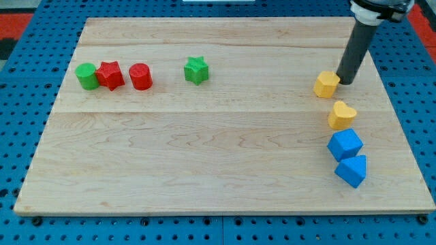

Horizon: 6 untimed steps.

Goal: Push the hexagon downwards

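Observation:
The yellow hexagon block point(326, 84) lies on the wooden board point(204, 156) at the view's right, in the upper half. My tip point(345, 82) stands just to the right of the hexagon, touching or almost touching its right side. The dark rod rises from there toward the view's top right. A yellow heart-shaped block point(341, 115) lies a short way below the hexagon.
A blue block point(345, 144) and a blue triangular block point(352, 171) lie below the heart. At the view's upper left stand a green cylinder point(86, 75), a red star point(110, 75) and a red cylinder point(140, 76); a green star point(196, 70) lies further right.

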Motion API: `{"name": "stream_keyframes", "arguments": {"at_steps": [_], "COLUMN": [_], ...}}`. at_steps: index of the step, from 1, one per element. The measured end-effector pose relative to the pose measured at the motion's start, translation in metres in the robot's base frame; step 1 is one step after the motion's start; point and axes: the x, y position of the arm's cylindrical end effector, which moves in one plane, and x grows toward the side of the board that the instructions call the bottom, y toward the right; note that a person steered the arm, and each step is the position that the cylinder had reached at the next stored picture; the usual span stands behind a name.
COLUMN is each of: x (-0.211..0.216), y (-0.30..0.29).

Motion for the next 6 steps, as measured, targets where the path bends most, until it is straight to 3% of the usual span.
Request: {"name": "stream_keyframes", "arguments": {"at_steps": [1, 2, 3, 4, 5, 6], "x": [-0.052, -0.048, 0.001, 0.024, -0.018, -0.025], "y": [-0.014, -0.051, -0.037, -0.026, -0.031, 0.014]}}
